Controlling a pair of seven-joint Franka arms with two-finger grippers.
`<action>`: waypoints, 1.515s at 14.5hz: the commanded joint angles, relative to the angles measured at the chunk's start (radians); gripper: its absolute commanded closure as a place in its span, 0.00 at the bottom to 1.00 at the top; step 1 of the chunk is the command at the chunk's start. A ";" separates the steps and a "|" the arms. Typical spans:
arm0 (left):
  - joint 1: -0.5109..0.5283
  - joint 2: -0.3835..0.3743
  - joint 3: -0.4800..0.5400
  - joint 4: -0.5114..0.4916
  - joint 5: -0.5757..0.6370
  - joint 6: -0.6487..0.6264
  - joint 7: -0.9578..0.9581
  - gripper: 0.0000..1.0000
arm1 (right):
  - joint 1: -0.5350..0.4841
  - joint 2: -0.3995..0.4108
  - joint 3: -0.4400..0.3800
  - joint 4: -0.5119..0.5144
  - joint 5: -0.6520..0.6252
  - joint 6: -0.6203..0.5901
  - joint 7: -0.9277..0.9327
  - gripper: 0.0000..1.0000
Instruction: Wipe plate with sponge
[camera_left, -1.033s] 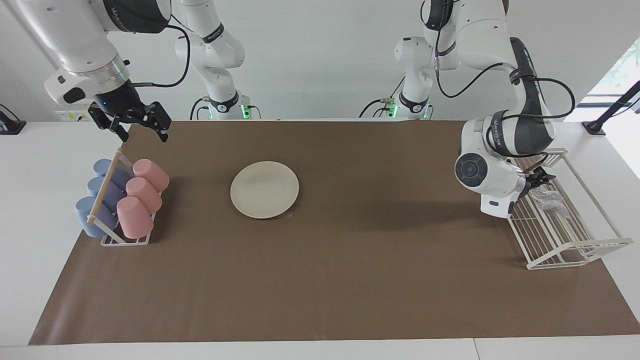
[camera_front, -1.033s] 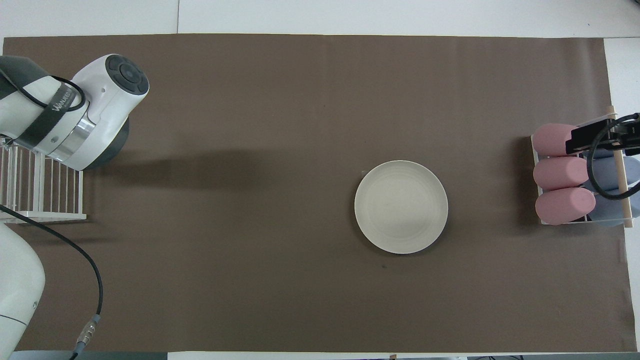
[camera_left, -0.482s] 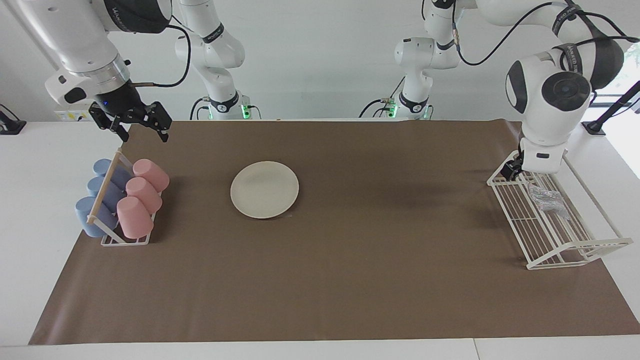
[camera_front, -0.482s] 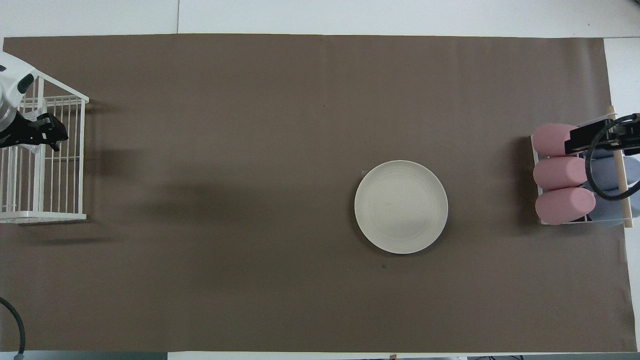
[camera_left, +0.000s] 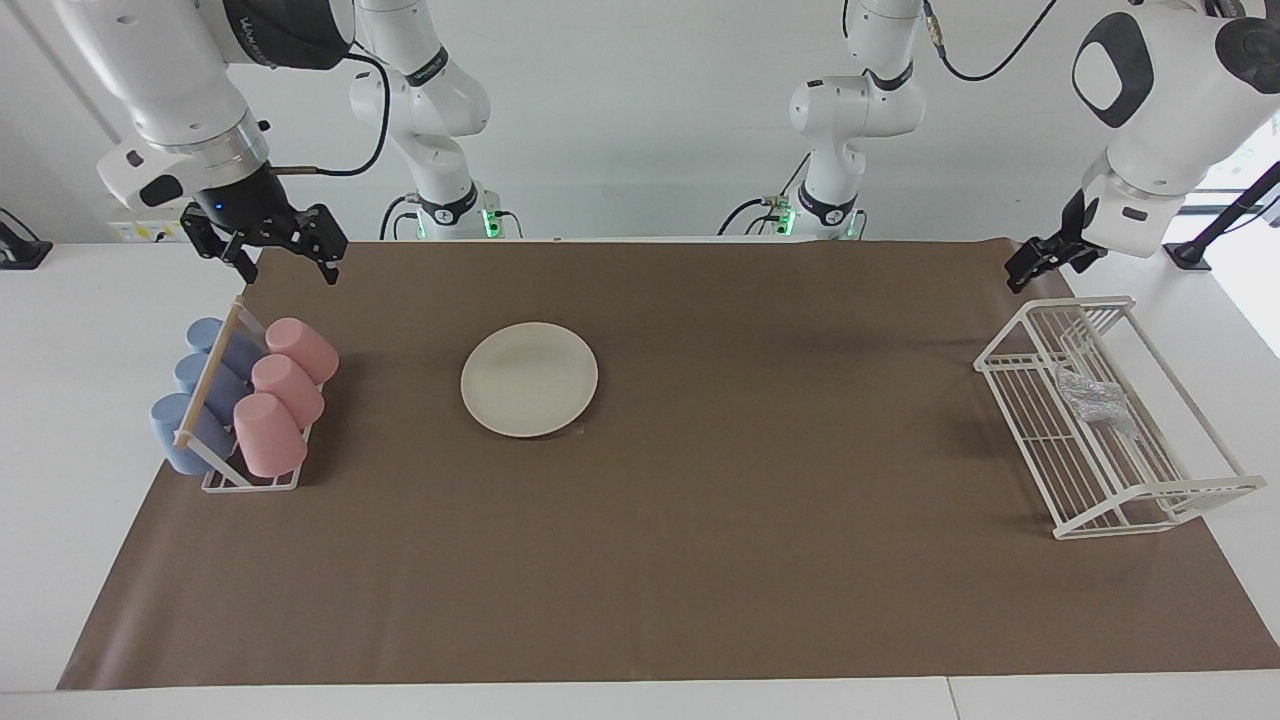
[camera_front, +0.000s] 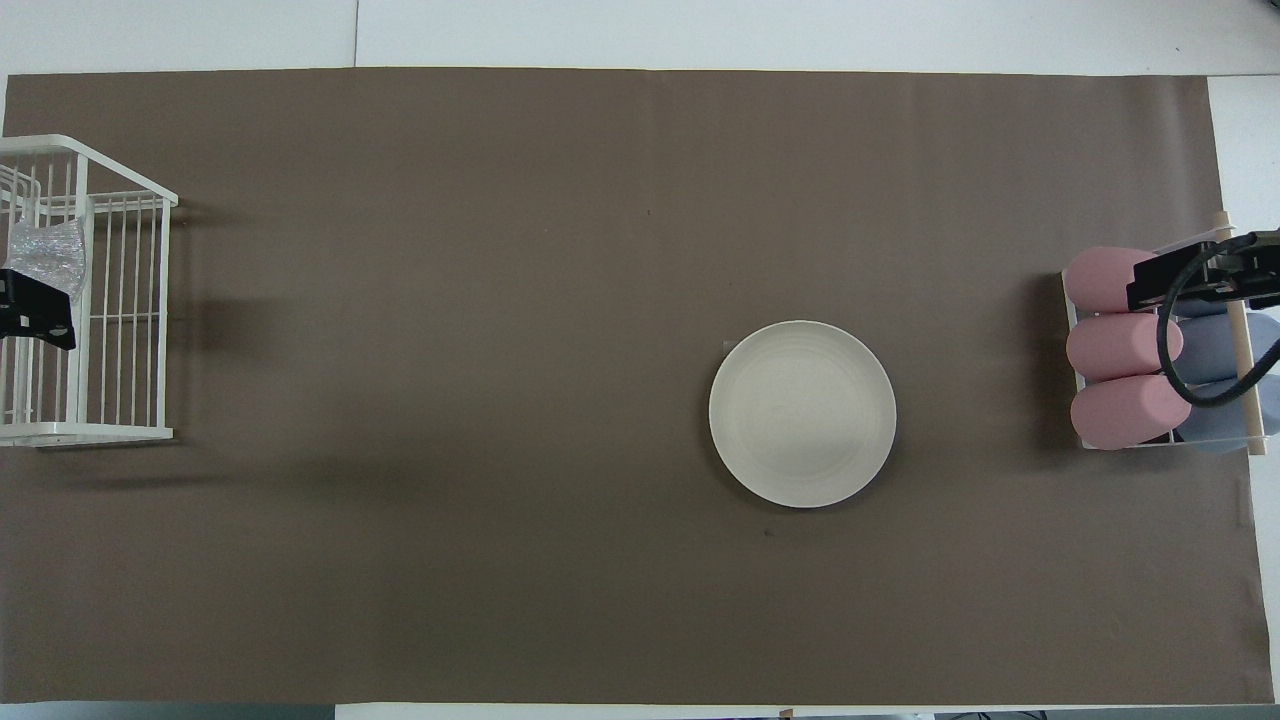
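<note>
The cream-white plate (camera_left: 529, 378) lies flat on the brown mat, toward the right arm's end; it also shows in the overhead view (camera_front: 802, 413). The silvery sponge (camera_left: 1093, 397) lies in the white wire rack (camera_left: 1150, 505) at the left arm's end, and it shows in the overhead view (camera_front: 45, 255) too. My left gripper (camera_left: 1040, 262) hangs in the air by the wire rack, empty and apart from the sponge; the overhead view (camera_front: 35, 318) shows it at the frame's edge. My right gripper (camera_left: 272, 250) is open and empty, raised by the cup rack.
A small rack (camera_left: 250, 480) holds three pink cups (camera_left: 292, 388) and several blue cups (camera_left: 205, 385) at the right arm's end. The brown mat (camera_left: 700, 560) covers most of the white table.
My left arm has lifted away from the wire rack and drawn back toward the robots. The sponge stays in the rack. The right gripper has hardly moved.
</note>
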 joint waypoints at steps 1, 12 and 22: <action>0.001 -0.110 -0.002 -0.140 -0.066 0.073 0.017 0.00 | 0.002 0.002 0.002 0.004 -0.021 -0.026 -0.010 0.00; 0.125 -0.023 -0.141 -0.025 -0.089 0.046 -0.063 0.00 | -0.012 -0.016 -0.002 -0.033 0.046 -0.058 0.004 0.00; 0.101 0.085 -0.154 0.125 -0.038 -0.023 0.182 0.00 | -0.041 -0.031 -0.007 -0.066 0.045 -0.020 -0.040 0.00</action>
